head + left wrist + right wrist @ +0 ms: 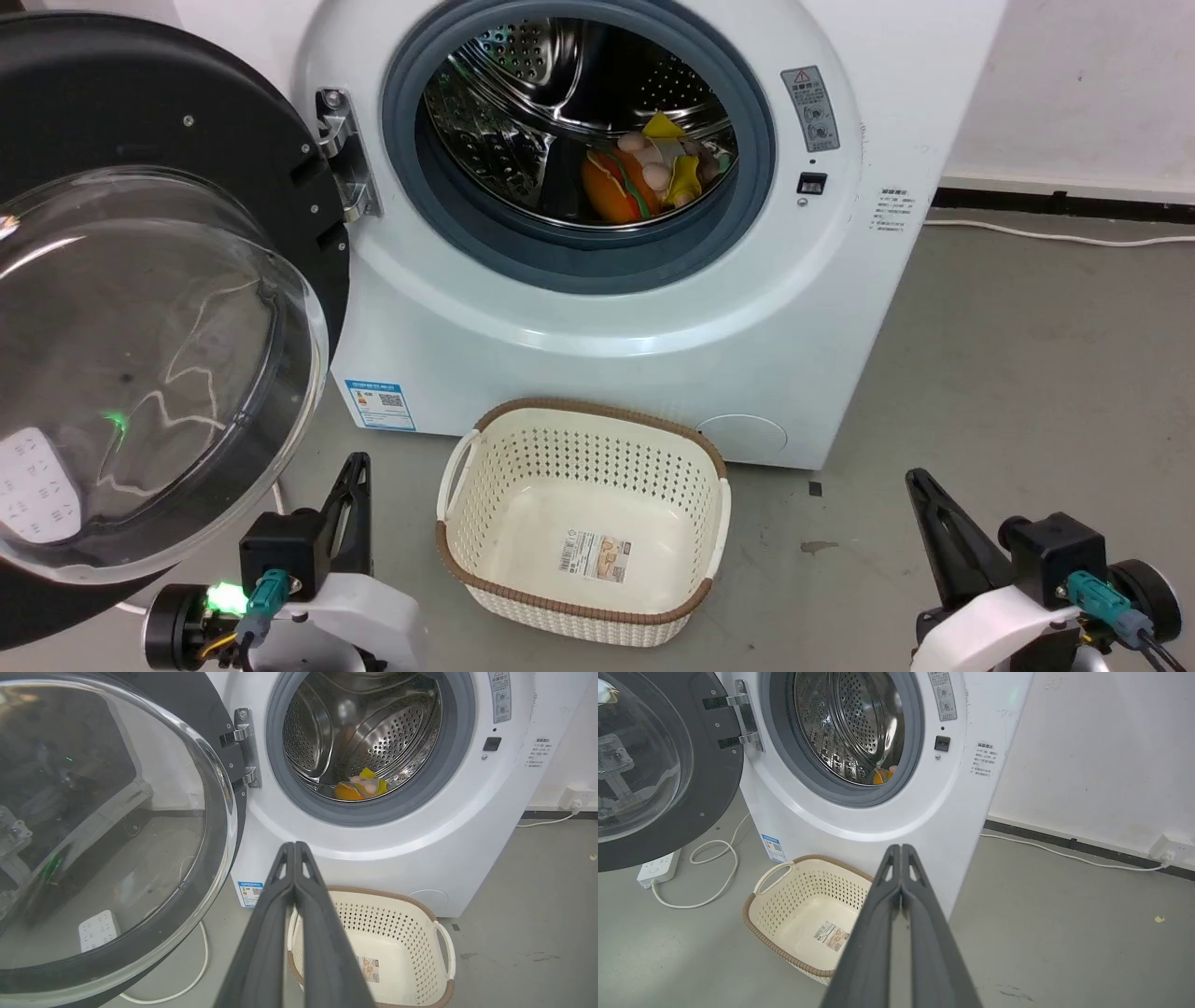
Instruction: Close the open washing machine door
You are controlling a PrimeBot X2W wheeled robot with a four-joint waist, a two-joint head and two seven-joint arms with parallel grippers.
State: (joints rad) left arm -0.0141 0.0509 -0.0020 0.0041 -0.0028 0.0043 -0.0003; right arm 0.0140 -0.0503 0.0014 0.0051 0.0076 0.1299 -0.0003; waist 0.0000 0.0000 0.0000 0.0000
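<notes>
The white washing machine (597, 317) stands ahead with its porthole uncovered and soft toys lying in the steel drum. The washing machine door (140, 308) hangs wide open on its left hinge, black rim and bulging glass bowl toward me; it also fills the left of the left wrist view (107, 826) and shows in the right wrist view (658, 765). My left gripper (358, 459) is shut at the lower left, just right of the door's lower edge, holding nothing. My right gripper (913, 474) is shut at the lower right, well clear of the machine (859, 812), fingers pressed together (901, 847).
A cream perforated basket (485, 448) sits on the grey floor in front of the machine, between my grippers. A white power strip (658, 870) and looping cable lie under the door. A white wall and a cable along its base run to the right.
</notes>
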